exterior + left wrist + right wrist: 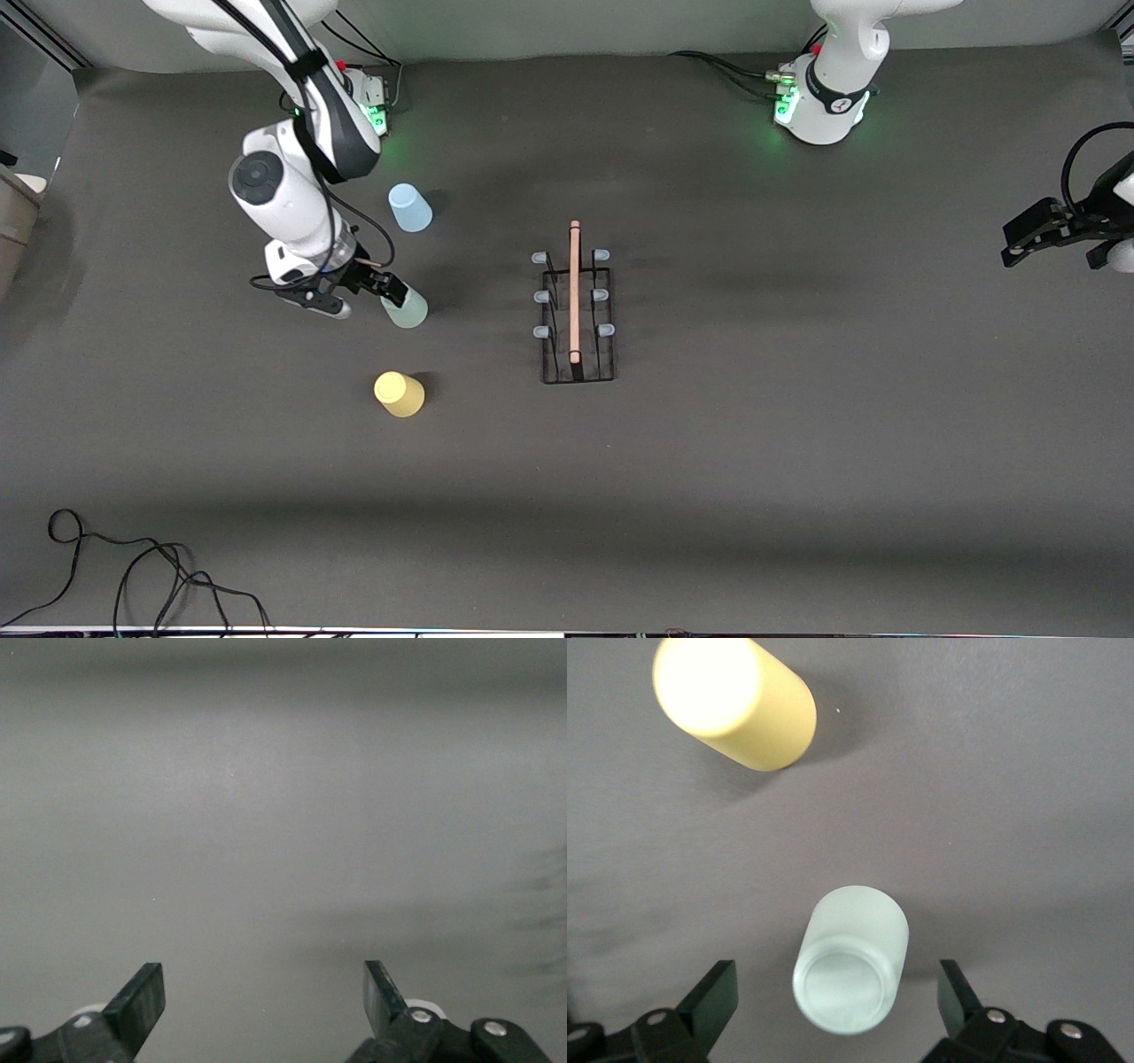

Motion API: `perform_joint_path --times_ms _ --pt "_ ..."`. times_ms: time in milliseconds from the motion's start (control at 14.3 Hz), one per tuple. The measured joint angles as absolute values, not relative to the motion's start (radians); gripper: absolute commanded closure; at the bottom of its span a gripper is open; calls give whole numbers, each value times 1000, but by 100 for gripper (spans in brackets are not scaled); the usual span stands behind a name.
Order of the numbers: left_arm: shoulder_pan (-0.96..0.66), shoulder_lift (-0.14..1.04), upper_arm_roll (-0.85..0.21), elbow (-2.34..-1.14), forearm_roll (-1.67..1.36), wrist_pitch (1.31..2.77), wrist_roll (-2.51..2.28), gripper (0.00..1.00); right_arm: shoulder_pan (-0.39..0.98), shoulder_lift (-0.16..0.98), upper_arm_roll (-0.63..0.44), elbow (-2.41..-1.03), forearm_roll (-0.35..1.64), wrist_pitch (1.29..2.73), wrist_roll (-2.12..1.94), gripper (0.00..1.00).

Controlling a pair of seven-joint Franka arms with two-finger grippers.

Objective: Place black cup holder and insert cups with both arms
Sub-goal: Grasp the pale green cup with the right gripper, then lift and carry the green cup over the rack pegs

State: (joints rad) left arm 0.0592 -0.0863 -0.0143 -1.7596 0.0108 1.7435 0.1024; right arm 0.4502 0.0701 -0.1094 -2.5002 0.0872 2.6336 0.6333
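- Dark grey counter [797, 461] carries everything, and the action sits toward the right arm's end.
- Right gripper [837, 1005] hangs low with jaws wide, holding nothing; the pale green cup [852, 958] stands mouth-down right between them, upright, so a straight drop should bracket it.
- Past the jaws' reach stands the yellow cup [735, 700], well apart, and the light blue cup [410, 208].
- Black cup holder [576, 306] stands mid-counter, no cups on it.
- Left gripper [266, 997] waits off at its own end, jaws wide, empty.
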Motion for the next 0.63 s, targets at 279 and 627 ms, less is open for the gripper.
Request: perform_joint_path --times_ms 279,627 --pt "54 -79 -32 -1759 10 1743 102 0 460 185 -110 -2499 87 2706 633 0" --pt "50 -77 -41 -1759 10 1739 102 0 486 206 -109 -2494 87 2714 643 28"
